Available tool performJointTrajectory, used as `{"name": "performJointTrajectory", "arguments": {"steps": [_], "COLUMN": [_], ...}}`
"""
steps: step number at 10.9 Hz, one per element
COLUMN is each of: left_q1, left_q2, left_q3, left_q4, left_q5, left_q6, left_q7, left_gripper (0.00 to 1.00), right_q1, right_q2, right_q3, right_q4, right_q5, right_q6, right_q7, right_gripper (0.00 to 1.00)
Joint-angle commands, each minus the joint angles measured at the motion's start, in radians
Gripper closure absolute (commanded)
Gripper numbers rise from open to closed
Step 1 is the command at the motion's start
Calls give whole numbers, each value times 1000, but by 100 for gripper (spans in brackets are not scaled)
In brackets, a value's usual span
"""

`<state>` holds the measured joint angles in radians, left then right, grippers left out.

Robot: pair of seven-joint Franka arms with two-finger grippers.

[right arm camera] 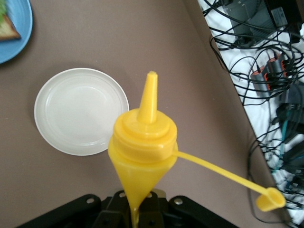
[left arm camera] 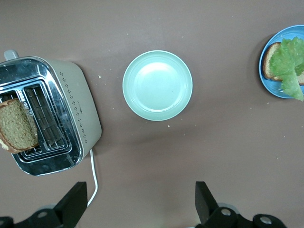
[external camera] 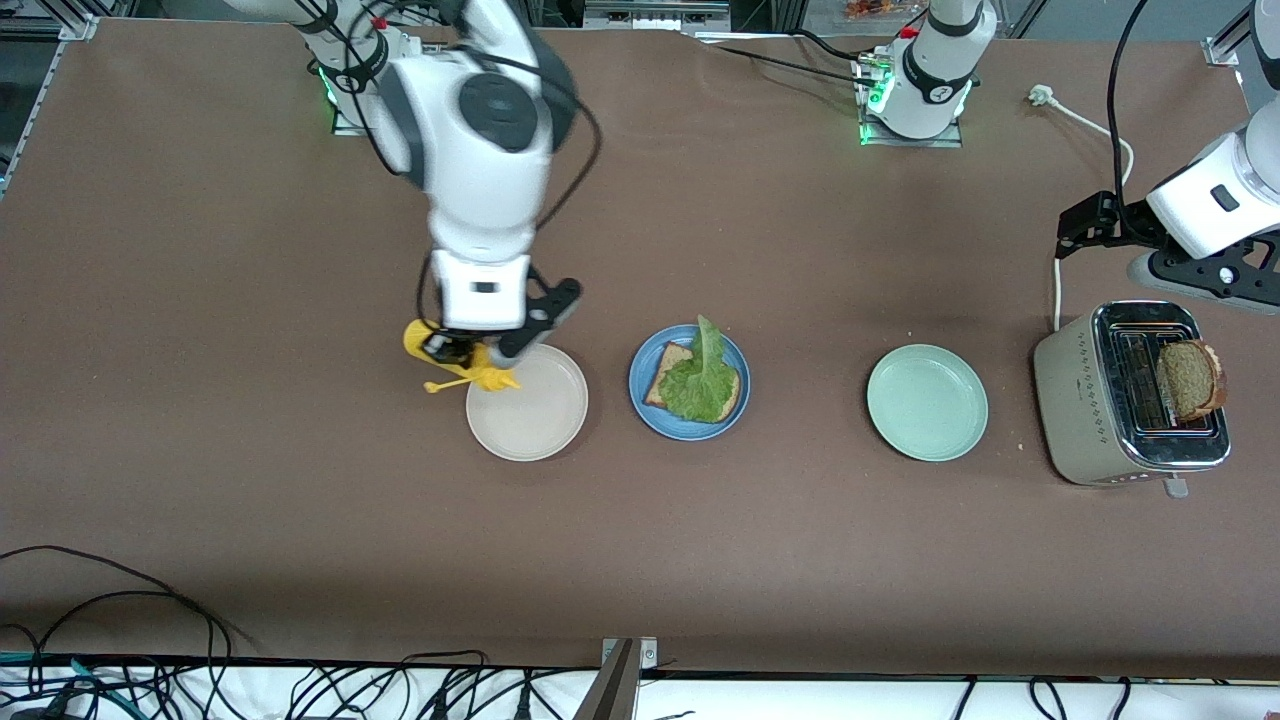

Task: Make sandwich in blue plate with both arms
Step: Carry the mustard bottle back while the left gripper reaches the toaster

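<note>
Yellow squeeze bottle (external camera: 470, 370) is clamped in the right hand (external camera: 455, 350), closed on its body, up in the air over the counter (external camera: 300, 500) at the edge of the beige plate (external camera: 527, 403). In the right wrist view the bottle (right arm camera: 142, 156) points nozzle-out, its cap (right arm camera: 270, 198) off the tip and dangling on its strap; the beige plate (right arm camera: 81, 111) lies bare below it. Next along toward the left arm's end: blue plate (external camera: 689, 382), just beside the beige one, not touching. On it one brown bread slice (external camera: 668, 375) with a ruffled lettuce leaf (external camera: 703, 378) on top, leaf tip poking over the plate's rim on the side farther from the front camera. No second slice on the leaf. Mint-green plate (external camera: 927, 402) sits well apart from the blue one, nothing on it. Then the beige-and-chrome toaster (external camera: 1130, 395) at the left arm's end, a brown bread slice (external camera: 1190, 378) standing up out of one slot, tilted; its white cord (external camera: 1057, 290) runs away from the front camera. Left hand (left arm camera: 140, 204) hangs over the counter beside the toaster, fingers (left arm camera: 205, 202) spread wide with nothing between them; its wrist view looks down on toaster (left arm camera: 47, 114), mint plate (left arm camera: 157, 85) and part of the blue plate (left arm camera: 267, 80). Left arm is moving slowly.
</note>
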<state>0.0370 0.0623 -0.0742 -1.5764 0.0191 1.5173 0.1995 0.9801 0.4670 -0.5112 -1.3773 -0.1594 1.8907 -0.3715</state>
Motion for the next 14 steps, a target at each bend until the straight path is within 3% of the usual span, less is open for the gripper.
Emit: {"name": "performJointTrajectory", "arguments": {"steps": [1, 3, 5, 7, 11, 14], "left_q1": [32, 124, 150, 210, 305, 357], "left_q2": [56, 67, 97, 154, 289, 365], "left_q3": [17, 19, 27, 33, 34, 34], "left_q4": [36, 64, 79, 81, 81, 79], "left_q5": [4, -7, 2, -1, 22, 21], "left_q6": [3, 3, 6, 71, 234, 326], "left_q7": [12, 38, 40, 56, 114, 198], "left_gripper": [0, 0, 0, 0, 0, 0], "right_q1": [-105, -121, -121, -121, -123, -129], "right_q2": [-284, -373, -439, -491, -487, -441], "right_q3": [5, -76, -174, -265, -420, -489], "right_q4": [-328, -431, -532, -647, -793, -864], "right_q5": [174, 307, 455, 628, 953, 1111], "right_q6": [180, 214, 247, 306, 303, 289], "right_q7": [-188, -382, -591, -837, -1329, -1577], "right_gripper": [100, 100, 100, 100, 100, 100]}}
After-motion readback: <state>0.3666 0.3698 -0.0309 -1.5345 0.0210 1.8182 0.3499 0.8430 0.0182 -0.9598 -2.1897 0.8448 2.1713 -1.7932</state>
